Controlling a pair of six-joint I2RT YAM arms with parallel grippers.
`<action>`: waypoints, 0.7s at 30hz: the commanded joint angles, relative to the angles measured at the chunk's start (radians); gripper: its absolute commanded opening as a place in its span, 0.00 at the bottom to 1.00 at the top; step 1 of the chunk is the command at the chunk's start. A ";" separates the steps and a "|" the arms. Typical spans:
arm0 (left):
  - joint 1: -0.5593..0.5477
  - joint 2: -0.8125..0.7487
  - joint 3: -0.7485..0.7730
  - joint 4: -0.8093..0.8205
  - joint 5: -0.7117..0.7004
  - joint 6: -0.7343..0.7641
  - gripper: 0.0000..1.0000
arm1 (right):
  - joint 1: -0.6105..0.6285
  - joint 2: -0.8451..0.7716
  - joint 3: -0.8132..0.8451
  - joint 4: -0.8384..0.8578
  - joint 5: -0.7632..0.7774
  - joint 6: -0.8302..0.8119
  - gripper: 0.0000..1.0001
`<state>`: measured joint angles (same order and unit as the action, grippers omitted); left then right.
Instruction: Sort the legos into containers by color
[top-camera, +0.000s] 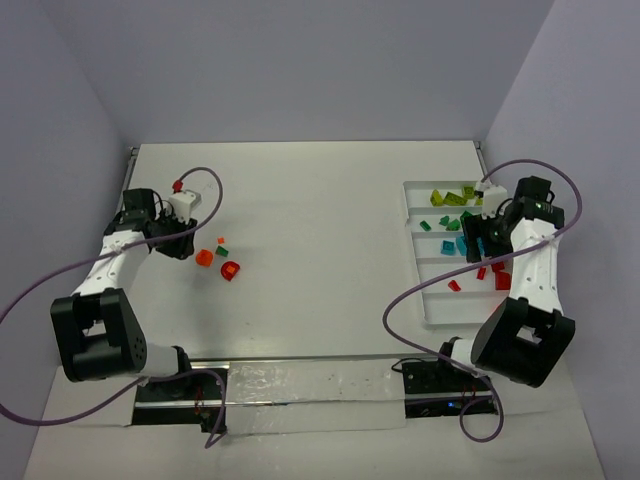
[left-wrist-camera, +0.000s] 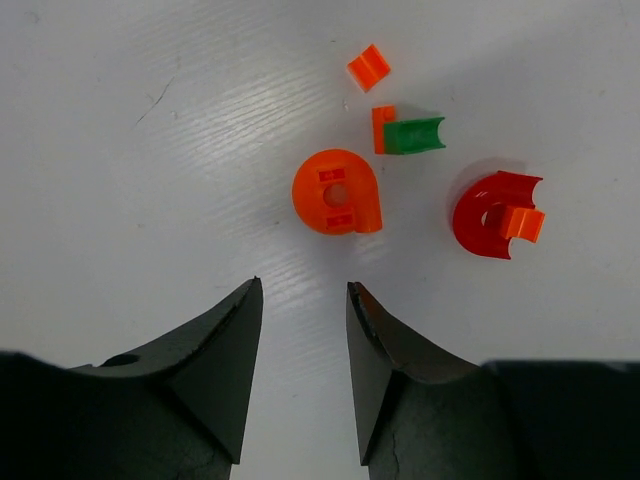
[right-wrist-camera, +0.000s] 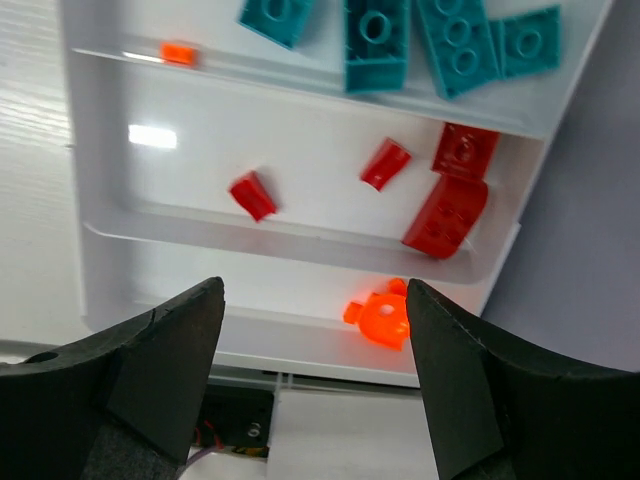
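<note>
Orange, red and green legos (top-camera: 218, 257) are lying loose on the worktop (top-camera: 320, 200) at its 9 o'clock side, so the sorting is looking mostly done but not finished. In the left wrist view the left gripper (left-wrist-camera: 303, 287) is hovering with its jaws open and empty. A round orange piece (left-wrist-camera: 337, 192) is sitting just at 12 o'clock from them. At 1 o'clock a dark green brick (left-wrist-camera: 414, 135) is touching a small orange one (left-wrist-camera: 383, 129). A second small orange brick (left-wrist-camera: 369, 67) is lying beyond them, and at 2 o'clock a round red piece (left-wrist-camera: 490, 213) is lying with an orange bit (left-wrist-camera: 522, 223) on or against it.

The white tray (top-camera: 432, 300) is standing at the 3 o'clock side. The right gripper (right-wrist-camera: 315, 285) is hanging over it, with its jaws wide apart and holding nothing. Under it four red bricks (right-wrist-camera: 447, 215) are sharing one compartment, teal bricks (right-wrist-camera: 375, 40) are filling the next one at 12 o'clock, and an orange round piece (right-wrist-camera: 380, 318) is resting in the one at 6 o'clock. A tiny orange brick (right-wrist-camera: 178, 52) is lying by the teal compartment's divider, and it is hard to tell which side it is on. Lime green pieces (top-camera: 450, 198) are occupying the far compartment. About six pieces seem to be waiting.
</note>
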<state>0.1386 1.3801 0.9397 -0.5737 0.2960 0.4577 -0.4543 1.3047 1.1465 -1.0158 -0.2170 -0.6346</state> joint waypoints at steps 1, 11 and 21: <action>0.007 -0.003 -0.030 0.115 0.135 0.229 0.46 | 0.040 -0.032 0.055 -0.062 -0.052 0.068 0.80; 0.102 0.295 0.226 -0.264 0.473 0.810 0.42 | 0.085 -0.022 0.069 -0.086 -0.071 0.103 0.81; 0.130 0.409 0.316 -0.489 0.511 1.081 0.53 | 0.092 -0.002 0.056 -0.079 -0.066 0.110 0.81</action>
<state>0.2689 1.7785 1.2385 -0.9291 0.7248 1.3605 -0.3710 1.3010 1.1671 -1.0862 -0.2782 -0.5388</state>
